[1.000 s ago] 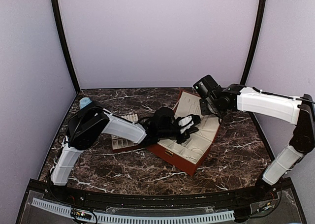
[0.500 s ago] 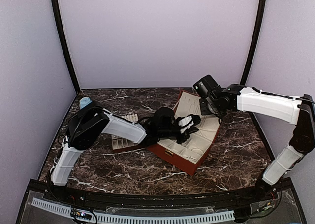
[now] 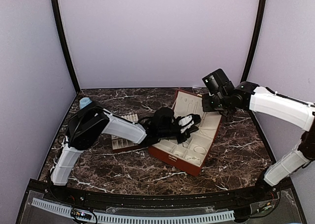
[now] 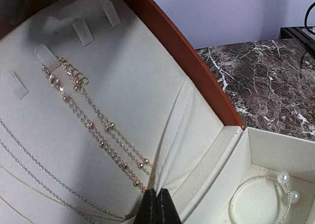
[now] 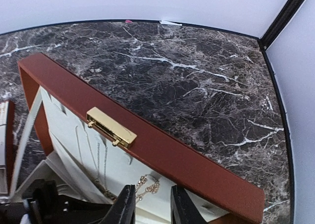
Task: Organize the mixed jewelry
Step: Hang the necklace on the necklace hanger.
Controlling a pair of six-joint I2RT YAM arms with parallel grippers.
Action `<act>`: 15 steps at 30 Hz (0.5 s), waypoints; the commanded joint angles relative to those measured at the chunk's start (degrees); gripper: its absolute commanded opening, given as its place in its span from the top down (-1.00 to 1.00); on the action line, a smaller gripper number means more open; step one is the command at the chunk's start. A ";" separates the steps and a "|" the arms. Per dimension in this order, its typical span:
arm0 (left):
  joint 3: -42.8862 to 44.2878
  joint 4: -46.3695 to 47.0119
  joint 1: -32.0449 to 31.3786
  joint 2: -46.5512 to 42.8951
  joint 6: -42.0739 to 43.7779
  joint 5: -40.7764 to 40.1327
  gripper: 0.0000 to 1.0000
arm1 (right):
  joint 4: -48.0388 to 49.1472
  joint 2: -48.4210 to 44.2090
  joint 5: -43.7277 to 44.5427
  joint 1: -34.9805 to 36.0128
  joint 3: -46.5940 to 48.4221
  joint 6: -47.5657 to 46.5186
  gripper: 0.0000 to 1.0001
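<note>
Although the top view cannot resolve pieces in the open box [image 3: 174, 160], the left wrist shows the left claw [image 4: 155, 207] pressed together just beside the jewelry [image 4: 102, 144] on the lid lining [image 4: 138, 61]: limp, light chains (pinch one end). Right wrist: right claw [image 5: 153, 205] spread, empty.

In the left wrist view, fine silver chains [image 4: 49, 175] run off the left and bottom edges, a pearl-tipped silver bangle [image 4: 256, 179] is cut by the bottom edge, and only the tips of the left end effector [image 4: 155, 207] show. From above, the left arm [image 3: 123, 128] hides part of the flat cream-lined tray [image 3: 118, 143], and the chains and bangle are too small to make out.
</note>
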 commanded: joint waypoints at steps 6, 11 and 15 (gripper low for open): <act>1.43 4.11 -0.53 -1.22 -1.29 -0.29 1.00 | 7.79 -7.85 -14.06 -1.27 -1.65 -3.74 0.33; 1.73 4.01 -0.53 -1.26 -1.29 -0.97 0.92 | 10.26 -10.66 -19.69 -1.26 -2.83 -4.65 0.31; 2.01 3.82 -0.53 -1.49 -1.36 -0.99 0.72 | 11.67 -12.86 -18.84 -1.26 -3.92 -4.91 0.28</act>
